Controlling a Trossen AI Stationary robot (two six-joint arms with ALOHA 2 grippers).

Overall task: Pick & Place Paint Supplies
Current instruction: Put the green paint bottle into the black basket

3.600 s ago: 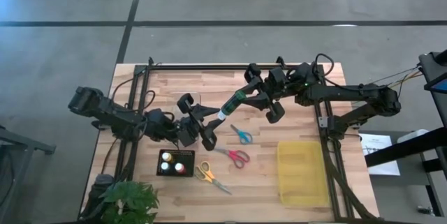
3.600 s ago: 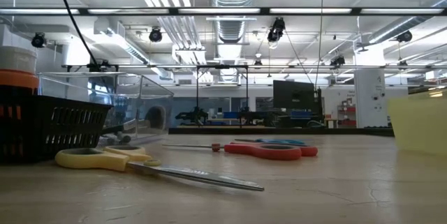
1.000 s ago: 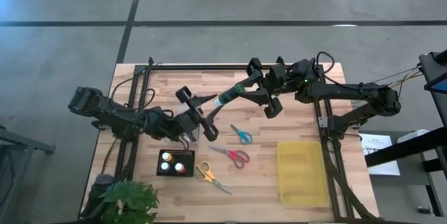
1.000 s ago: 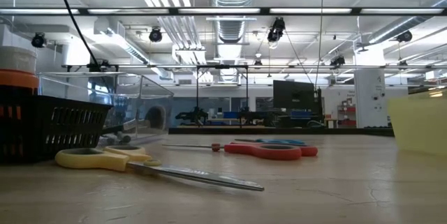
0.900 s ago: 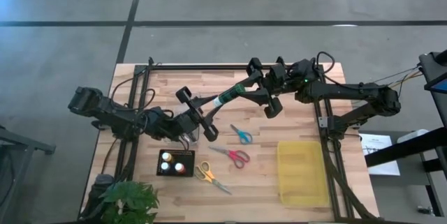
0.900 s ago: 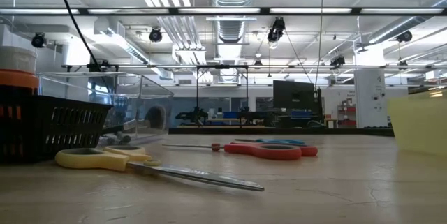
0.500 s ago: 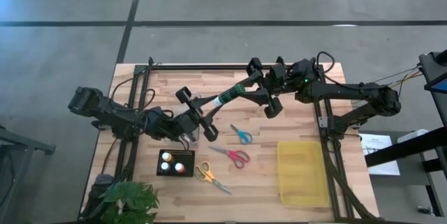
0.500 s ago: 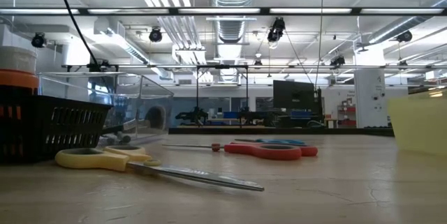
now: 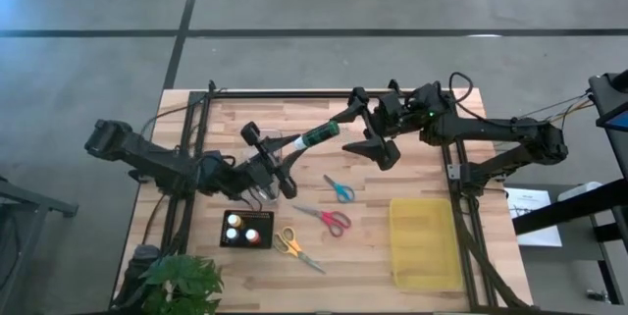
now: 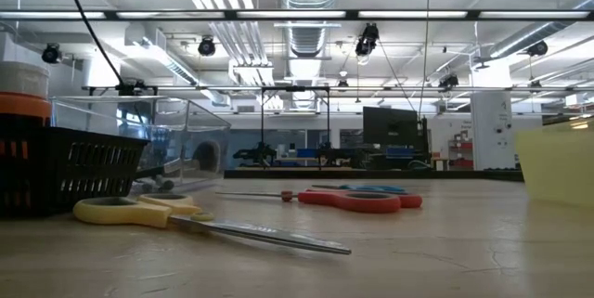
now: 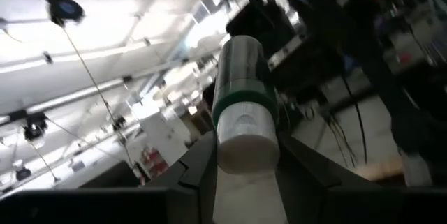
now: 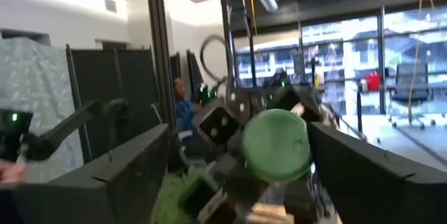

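A green paint bottle (image 9: 312, 139) with a white end hangs in the air over the middle of the table. My left gripper (image 9: 272, 161) is shut on that white end. The bottle's round green end (image 12: 276, 144) faces my right gripper (image 9: 365, 131), which is open; its fingers stand wide on either side of that end and touch nothing. Blue scissors (image 9: 339, 189), red scissors (image 9: 330, 220) and yellow scissors (image 9: 292, 245) lie flat on the wood. Small paint pots sit in a black tray (image 9: 246, 240). My left gripper pinches the bottle's white end (image 11: 244, 139) between its two fingers (image 11: 201, 162), one on each side. The fingers come from the table's left and run along the bottle. The bottle sticks out ahead of them toward my right gripper, lifted clear of the table.
A yellow bin (image 9: 424, 242) stands at the near right. A potted plant (image 9: 179, 286) sits at the near left corner. The low view shows a black basket (image 10: 65, 172) at the left and the yellow scissors (image 10: 176, 217) nearest.
My right gripper has opened and let go of the bottle's green end. My left gripper has drawn back toward the table's left edge with the bottle, so the green end now stands a little short of my right gripper's fingers.
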